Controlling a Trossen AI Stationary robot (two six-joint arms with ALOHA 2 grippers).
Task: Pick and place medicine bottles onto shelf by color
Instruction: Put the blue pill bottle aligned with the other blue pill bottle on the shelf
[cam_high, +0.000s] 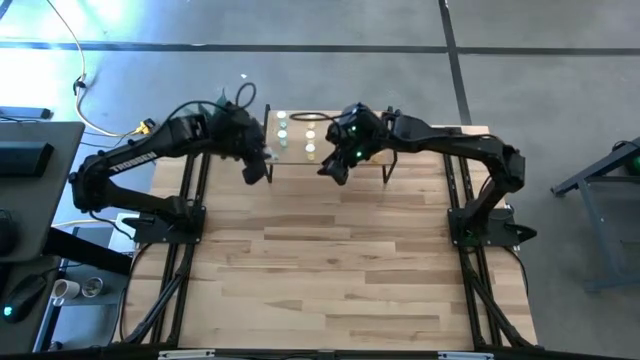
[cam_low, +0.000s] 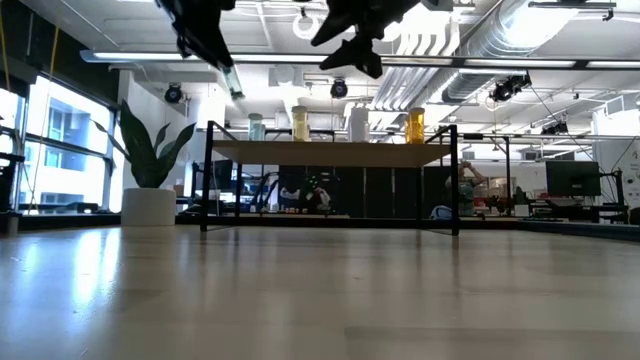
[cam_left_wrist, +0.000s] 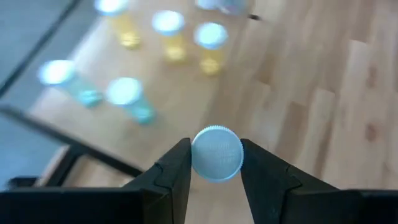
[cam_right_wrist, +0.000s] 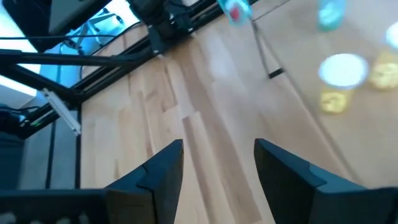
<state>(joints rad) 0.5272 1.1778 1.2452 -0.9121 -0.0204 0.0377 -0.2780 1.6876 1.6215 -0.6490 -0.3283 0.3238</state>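
The shelf (cam_low: 330, 153) stands at the table's far edge, between the two arms. Green (cam_low: 256, 126), yellow (cam_low: 300, 123), white (cam_low: 358, 123) and orange (cam_low: 415, 124) medicine bottles stand upright on its top. My left gripper (cam_left_wrist: 216, 149) hangs in the air off the shelf's near left corner, shut on one pale-capped bottle (cam_left_wrist: 216, 153). My right gripper (cam_right_wrist: 219, 155) hovers open over the shelf's near edge with nothing between its fingers. In the high view the left gripper (cam_high: 257, 172) and the right gripper (cam_high: 335, 172) are both in the air. My left gripper pinches the bottle between its two fingers, which sit on opposite sides of it just under the cap (cam_left_wrist: 216, 163). The fingers slant down from the table's left. The bottle is lifted clear, tilted, its body (cam_low: 232, 82) poking out below the fingertips.
Green bottles (cam_left_wrist: 127, 96) and yellow bottles (cam_left_wrist: 208, 43) stand in rows on the shelf's left part. The shelf's thin black legs (cam_low: 207, 180) stand on the tabletop. Bare wooden table (cam_high: 330, 270) stretches from the shelf to the near edge.
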